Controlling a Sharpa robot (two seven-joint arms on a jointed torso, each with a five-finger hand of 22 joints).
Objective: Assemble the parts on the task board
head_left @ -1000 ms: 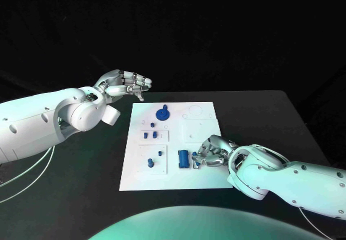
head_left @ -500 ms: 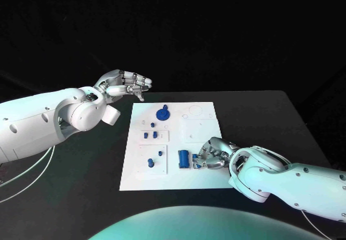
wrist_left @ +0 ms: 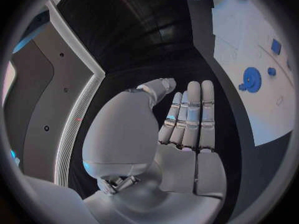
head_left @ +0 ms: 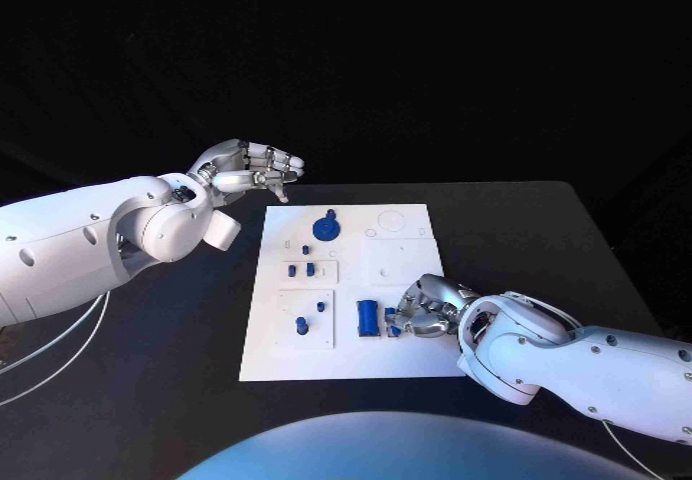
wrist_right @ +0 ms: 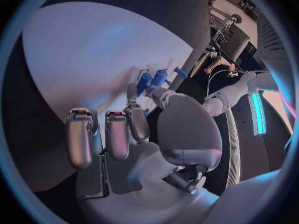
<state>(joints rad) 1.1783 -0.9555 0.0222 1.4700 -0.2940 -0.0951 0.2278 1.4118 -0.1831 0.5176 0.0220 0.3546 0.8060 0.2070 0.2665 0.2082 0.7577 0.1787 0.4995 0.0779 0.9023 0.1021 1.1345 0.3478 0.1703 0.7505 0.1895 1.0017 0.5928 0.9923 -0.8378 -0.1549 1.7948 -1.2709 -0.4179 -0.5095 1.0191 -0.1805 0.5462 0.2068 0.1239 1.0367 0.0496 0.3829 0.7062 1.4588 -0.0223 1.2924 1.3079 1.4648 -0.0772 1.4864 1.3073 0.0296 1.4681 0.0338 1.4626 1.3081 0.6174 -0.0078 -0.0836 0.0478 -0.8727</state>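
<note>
The right robot hand (head_left: pixel 423 308) pinches a small blue part (head_left: pixel 391 323) on the task board (head_left: pixel 346 345); the left robot hand (head_left: pixel 248 168) hovers curled, holding nothing.

The right hand (head_left: pixel 421 308) is being shifted slightly along the task board (head_left: pixel 404 352), toward its near edge and a touch to the robot's right compared with a second ago, while it is being kept low beside the small blue part (head_left: pixel 391 322) and the blue cylinder (head_left: pixel 368 317). Since half a second ago, hardly any further movement is being shown.
</note>
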